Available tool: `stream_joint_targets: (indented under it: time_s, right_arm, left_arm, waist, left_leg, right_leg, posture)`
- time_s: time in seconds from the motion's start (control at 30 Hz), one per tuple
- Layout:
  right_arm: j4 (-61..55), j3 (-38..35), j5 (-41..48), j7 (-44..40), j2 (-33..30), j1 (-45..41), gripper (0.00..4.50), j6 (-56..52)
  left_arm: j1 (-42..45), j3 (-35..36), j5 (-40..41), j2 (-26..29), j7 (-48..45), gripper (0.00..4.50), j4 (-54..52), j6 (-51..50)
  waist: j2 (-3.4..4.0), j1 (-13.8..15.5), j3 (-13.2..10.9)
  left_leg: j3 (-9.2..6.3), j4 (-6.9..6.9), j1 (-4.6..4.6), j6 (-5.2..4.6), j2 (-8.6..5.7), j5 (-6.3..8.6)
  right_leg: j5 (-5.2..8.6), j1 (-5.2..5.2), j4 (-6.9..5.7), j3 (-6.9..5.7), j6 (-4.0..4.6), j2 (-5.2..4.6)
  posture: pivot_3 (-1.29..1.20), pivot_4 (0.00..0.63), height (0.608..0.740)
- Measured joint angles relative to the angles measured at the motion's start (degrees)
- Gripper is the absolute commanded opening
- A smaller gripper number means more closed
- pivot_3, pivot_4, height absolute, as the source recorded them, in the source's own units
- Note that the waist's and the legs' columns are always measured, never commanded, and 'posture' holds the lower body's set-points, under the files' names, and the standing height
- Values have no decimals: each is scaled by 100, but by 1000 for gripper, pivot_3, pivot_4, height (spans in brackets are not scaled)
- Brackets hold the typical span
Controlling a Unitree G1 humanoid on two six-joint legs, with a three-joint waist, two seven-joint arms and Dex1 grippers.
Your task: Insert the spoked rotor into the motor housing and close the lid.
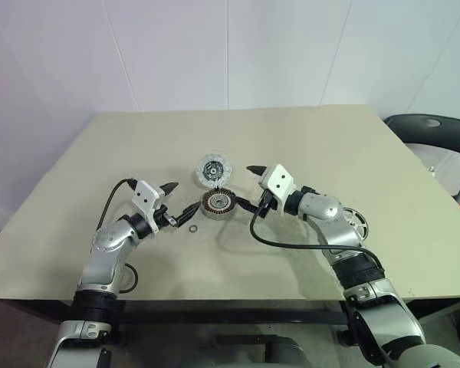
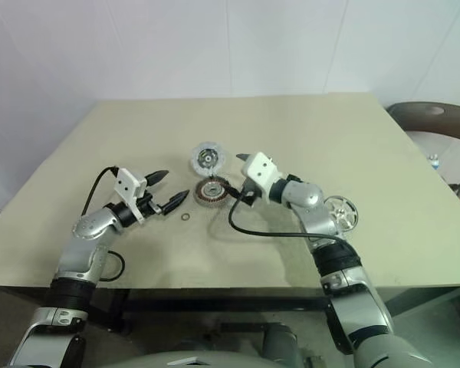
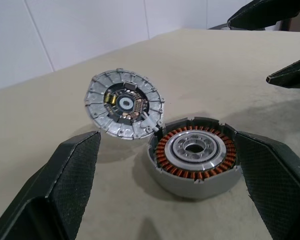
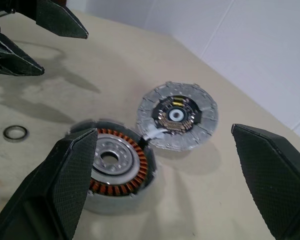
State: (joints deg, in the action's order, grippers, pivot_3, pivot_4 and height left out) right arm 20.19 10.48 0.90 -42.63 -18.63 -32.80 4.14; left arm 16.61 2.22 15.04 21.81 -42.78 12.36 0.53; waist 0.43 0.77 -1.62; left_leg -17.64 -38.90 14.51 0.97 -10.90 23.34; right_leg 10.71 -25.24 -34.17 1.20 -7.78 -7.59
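The shiny spoked wheel (image 2: 342, 211), right of centre by the right arm, looks light, stiff and slippery, best pinched across its thin rim, while both claws (image 1: 182, 200) (image 1: 251, 187) gape wide and empty beside the central drum (image 1: 218, 204).

beige table (image 1: 307, 153) bears motor housing (image 1: 218, 204), lid (image 1: 210, 169), spoked rotor (image 2: 341, 211), ring (image 1: 193, 229).

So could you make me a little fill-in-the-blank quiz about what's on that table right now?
1. The copper windings sit inside the round ____, between the left tool and the right tool.
2. The lid is joined to the drum and stands ____.
3. The spoked wheel lies beside the robot's ____ arm.
4. Both tools have their fingers ____.

Missing words: drum; open; right; open
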Motion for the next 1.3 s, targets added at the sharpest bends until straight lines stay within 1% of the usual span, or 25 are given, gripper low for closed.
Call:
stream_joint_targets:
  time_s: [0.07,0.23,0.4,0.73,0.83,0.93,1.07,1.13,1.3]
  right_arm:
    - [0,-1,0,0,-6,1,4491,-1]
    - [2,-2,-8,22,-27,-5,4491,-9]
    - [9,-2,-22,79,-41,-37,4491,-88]
    - [6,5,-6,-72,-49,-31,4491,-252]
    - [6,51,-6,-211,-59,-32,4491,-290]
    - [7,167,-21,-397,-67,-36,4491,-389]
    - [176,495,-203,-632,-2,-316,4491,-509]
    - [361,646,-296,-726,153,-606,4491,-545]
    - [816,943,-483,-783,539,-967,4491,-532]
  left_arm:
    - [1,-16,-1,0,1,4500,0,0]
    - [0,-51,-1,1,4,4500,0,0]
    - [-1,-50,19,15,-27,4500,-3,-1]
    - [-89,-27,82,62,-111,4500,-75,-13]
    - [-138,-25,147,107,-192,4500,-142,-27]
    - [-246,-19,184,178,-220,4500,-209,-36]
    - [-297,30,195,195,-215,4500,-242,-120]
    - [-367,80,197,240,-212,4500,-343,-136]
    - [-519,100,197,250,-191,4500,-478,-180]
  waist:
    - [0,-6,0]
    - [-1,3,0]
    - [-1,-1,0]
    - [-1,2,0]
    - [-2,0,0]
    - [-4,-6,2]
    - [-4,-30,1]
    - [-5,-37,2]
    - [-6,-20,3]
  left_leg:
    - [29,13,-3,-3,8,1]
    - [129,15,-17,-18,63,29]
    - [188,16,-18,-29,71,37]
    - [217,33,-12,-40,82,42]
    - [245,58,-15,-41,91,42]
    - [307,75,-12,-48,120,46]
    - [381,77,-12,-54,161,50]
    - [423,77,-17,-50,184,51]
    - [475,75,-29,-45,214,53]
  right_leg:
    - [-2,-13,2,24,2,8]
    - [-29,-25,27,108,6,82]
    - [-51,-41,41,158,-6,105]
    - [-72,-52,86,166,-9,117]
    - [-76,-67,90,166,-5,116]
    - [-90,-109,90,166,10,119]
    - [-140,-123,114,165,37,149]
    - [-169,-125,124,166,52,170]
    - [-204,-124,146,167,70,192]
  posture:
    - [0,0,740]
    - [0,0,740]
    - [0,0,740]
    - [0,0,740]
    - [0,0,740]
    - [0,0,740]
    - [0,0,740]
    - [0,0,740]
    - [0,0,740]
